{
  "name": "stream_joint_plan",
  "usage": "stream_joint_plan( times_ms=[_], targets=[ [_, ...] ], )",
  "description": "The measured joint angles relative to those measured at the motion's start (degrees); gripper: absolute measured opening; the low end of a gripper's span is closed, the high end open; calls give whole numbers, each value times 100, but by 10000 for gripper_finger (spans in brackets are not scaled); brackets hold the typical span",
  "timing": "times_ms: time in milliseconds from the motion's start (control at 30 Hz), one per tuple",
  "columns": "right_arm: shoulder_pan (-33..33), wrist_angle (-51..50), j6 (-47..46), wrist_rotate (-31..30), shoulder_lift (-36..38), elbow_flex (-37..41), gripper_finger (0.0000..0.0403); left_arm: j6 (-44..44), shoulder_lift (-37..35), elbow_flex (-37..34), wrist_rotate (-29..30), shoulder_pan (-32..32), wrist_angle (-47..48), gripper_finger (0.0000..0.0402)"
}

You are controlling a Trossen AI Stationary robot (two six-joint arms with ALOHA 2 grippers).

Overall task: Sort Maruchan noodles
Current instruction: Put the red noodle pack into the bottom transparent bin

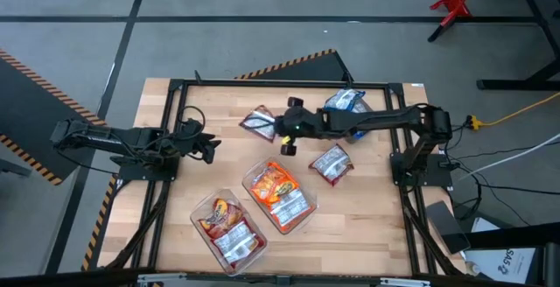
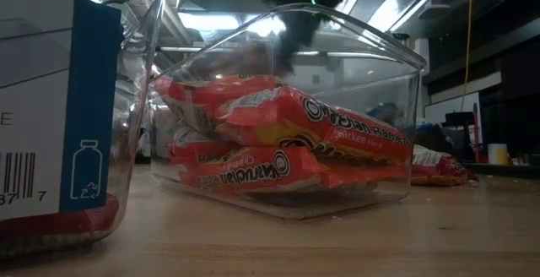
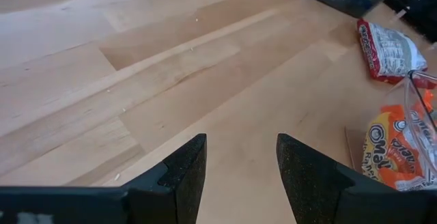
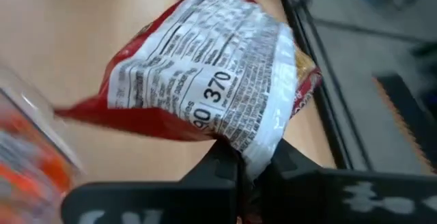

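my right gripper (image 4: 249,166): pinched on a red packet (image 4: 212,80), its length trailing toward 10 o'clock. red tub (image 1: 229,230) lies toward 7. left gripper (image 3: 239,173): open, idle.

Red packet (image 4: 205,80) with white back panel and black print, clamped in black right gripper (image 4: 249,162). Orange packets (image 2: 278,142) with white lettering inside clear tub (image 1: 280,195). Pale wood table (image 3: 136,67). Black left gripper (image 3: 239,176). Blue packets (image 1: 346,103) at far edge.
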State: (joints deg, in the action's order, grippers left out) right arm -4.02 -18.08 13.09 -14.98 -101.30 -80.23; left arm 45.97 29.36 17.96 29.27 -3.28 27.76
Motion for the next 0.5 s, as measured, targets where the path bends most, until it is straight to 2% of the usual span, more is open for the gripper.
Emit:
stream_joint_plan(
  times_ms=[100, 233, 333, 500],
  targets=[
    [192, 121, -196, 597, -5, -432, 6, 21, 0, 0, -32, 1, -1, 172],
    [595, 801, -375, 1364, -79, -633, 6, 33, 0, 0, -46, 0, 0, 172],
    [920, 1393, -469, 1645, -86, -635, 5, 34, 0, 0, -47, 1, 0, 172],
    [1478, 1883, -597, 1715, -214, -635, 4, 42, -2, 0, -47, 1, 0, 172]
  ],
)
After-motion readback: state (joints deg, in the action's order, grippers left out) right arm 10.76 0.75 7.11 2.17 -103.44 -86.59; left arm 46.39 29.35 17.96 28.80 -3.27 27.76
